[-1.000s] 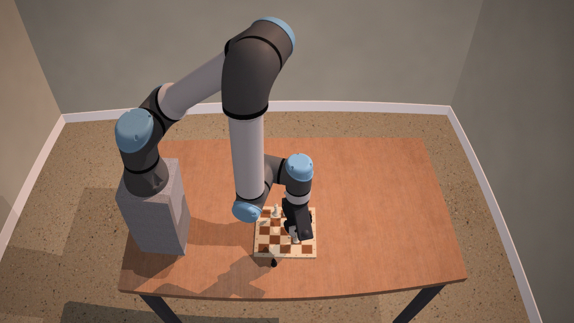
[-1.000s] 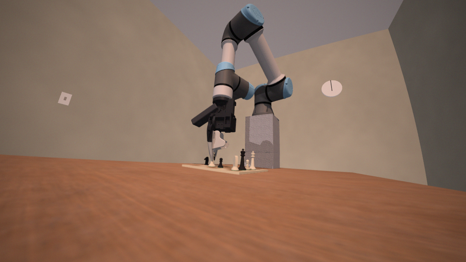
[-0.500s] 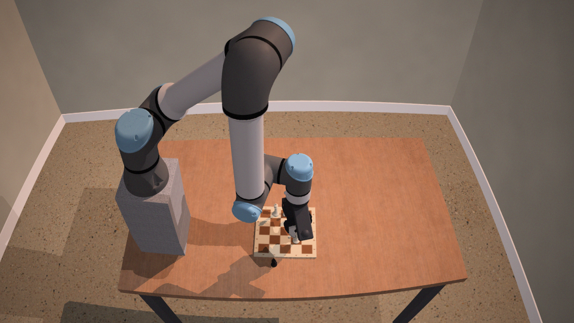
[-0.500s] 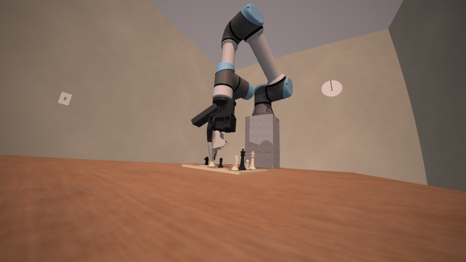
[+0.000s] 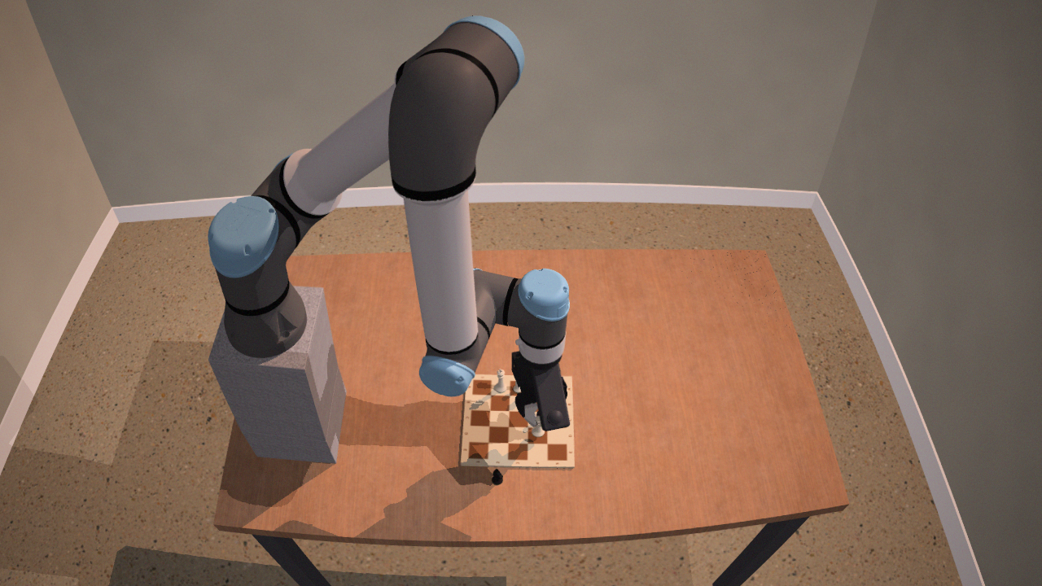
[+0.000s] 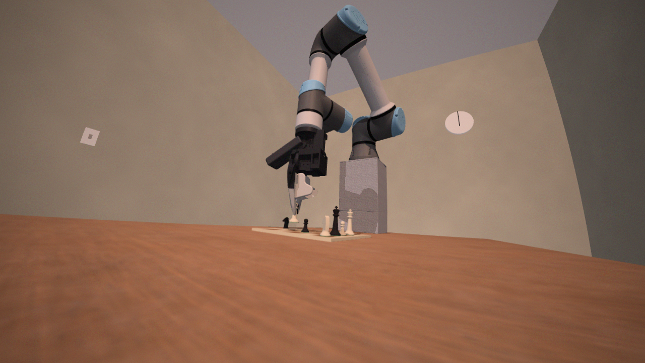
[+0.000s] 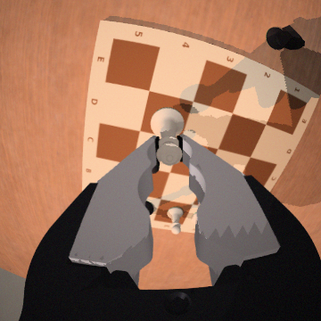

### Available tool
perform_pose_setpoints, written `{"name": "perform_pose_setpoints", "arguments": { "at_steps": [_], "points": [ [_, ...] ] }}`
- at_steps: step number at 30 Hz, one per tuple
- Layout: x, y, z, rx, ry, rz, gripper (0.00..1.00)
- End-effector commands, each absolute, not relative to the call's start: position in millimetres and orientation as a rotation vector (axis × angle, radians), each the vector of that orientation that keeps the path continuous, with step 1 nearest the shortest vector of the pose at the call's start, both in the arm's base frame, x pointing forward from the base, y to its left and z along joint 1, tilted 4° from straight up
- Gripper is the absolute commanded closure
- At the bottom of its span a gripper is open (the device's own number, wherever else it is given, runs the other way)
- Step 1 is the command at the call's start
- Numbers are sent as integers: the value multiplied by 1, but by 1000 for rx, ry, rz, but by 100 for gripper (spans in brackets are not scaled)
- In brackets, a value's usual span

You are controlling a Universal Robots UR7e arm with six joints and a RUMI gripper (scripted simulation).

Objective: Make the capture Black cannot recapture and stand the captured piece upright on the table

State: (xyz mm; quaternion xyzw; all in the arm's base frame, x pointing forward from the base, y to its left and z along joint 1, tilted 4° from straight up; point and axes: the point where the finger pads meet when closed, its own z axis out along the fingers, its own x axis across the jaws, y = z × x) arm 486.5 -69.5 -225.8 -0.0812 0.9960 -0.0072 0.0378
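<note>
Evidently, by the near long edge of the bench (image 5: 692, 364) (image 6: 225, 289) (image 7: 40, 89), as seen from above, the captured black piece (image 5: 496, 476) (image 6: 285, 223) (image 7: 285, 38) is stood upright, just off the chessboard (image 5: 510, 464) (image 6: 293, 233) (image 7: 90, 116). Beyond it, a white piece (image 5: 537, 430) (image 6: 294, 219) (image 7: 167, 120) is clasped in the gripper (image 5: 536, 419) (image 6: 296, 211) (image 7: 168, 137) and held above the squares. Towards the far long edge, a tall white piece (image 5: 500, 382) (image 6: 349, 223) is seen upright on the board's far row.

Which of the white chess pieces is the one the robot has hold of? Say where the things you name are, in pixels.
The white piece (image 5: 537, 430) (image 6: 294, 219) (image 7: 167, 120) between the gripper's (image 6: 296, 212) (image 7: 169, 144) fingertips; the other white pieces stand away from them.
</note>
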Motion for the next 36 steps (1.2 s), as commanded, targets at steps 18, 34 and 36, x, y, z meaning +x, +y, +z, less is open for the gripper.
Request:
{"name": "perform_pose_setpoints", "arguments": {
  "at_steps": [18, 34, 36],
  "points": [
    [481, -69, -149, -249, 3055, -23, 100],
    [482, -71, -146, -229, 3056, -22, 100],
    [489, -79, -145, -132, 3062, -18, 100]
  ]
}}
